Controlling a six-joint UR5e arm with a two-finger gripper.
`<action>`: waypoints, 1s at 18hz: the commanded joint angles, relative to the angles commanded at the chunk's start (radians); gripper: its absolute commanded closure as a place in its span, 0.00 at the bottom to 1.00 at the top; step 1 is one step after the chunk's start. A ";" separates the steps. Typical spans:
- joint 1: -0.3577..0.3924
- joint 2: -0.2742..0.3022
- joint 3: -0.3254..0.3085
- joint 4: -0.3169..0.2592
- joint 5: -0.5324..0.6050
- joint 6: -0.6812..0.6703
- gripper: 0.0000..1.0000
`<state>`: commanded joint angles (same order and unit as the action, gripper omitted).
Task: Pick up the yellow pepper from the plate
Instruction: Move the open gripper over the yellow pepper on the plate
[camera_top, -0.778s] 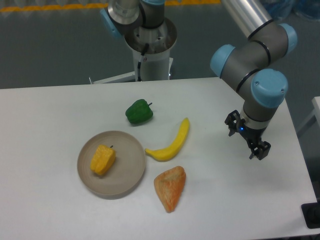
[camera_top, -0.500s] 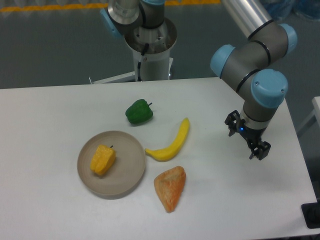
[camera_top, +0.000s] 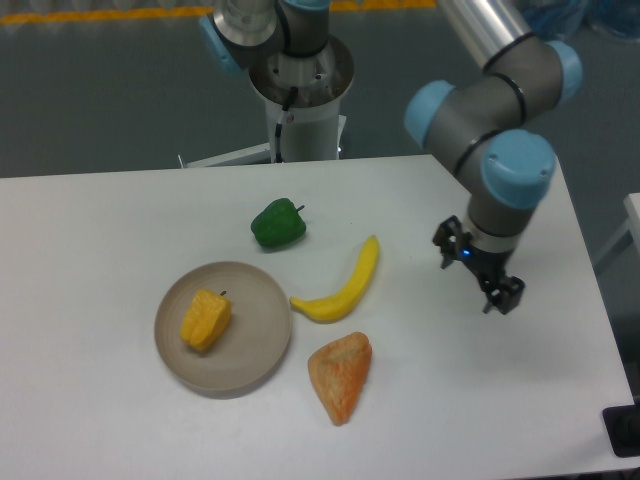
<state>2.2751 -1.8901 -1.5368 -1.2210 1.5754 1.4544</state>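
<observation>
Shifted a little toward the middle of the white table (camera_top: 100, 230) since half a second ago, the UR5e arm's gripper (camera_top: 478, 272) hangs over bare tabletop on the right side, empty; its dark fingers appear spread apart, though they are small and hard to read from this angle. At left, well apart from it, the yellow pepper (camera_top: 205, 319) sits unmoved on the left half of the beige plate (camera_top: 262, 335), its dark stem pointing away from the viewer. A banana (camera_top: 346, 287) lies just beside the plate's right rim, a green pepper (camera_top: 277, 224) rests behind the plate, and an orange wedge (camera_top: 341, 374) lies near the front edge
</observation>
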 joint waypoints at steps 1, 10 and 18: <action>-0.031 0.020 -0.026 -0.002 0.002 -0.031 0.00; -0.367 0.062 -0.128 0.011 -0.017 -0.604 0.00; -0.447 -0.050 -0.062 0.078 -0.080 -0.912 0.00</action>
<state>1.8286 -1.9402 -1.5986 -1.1430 1.4956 0.5421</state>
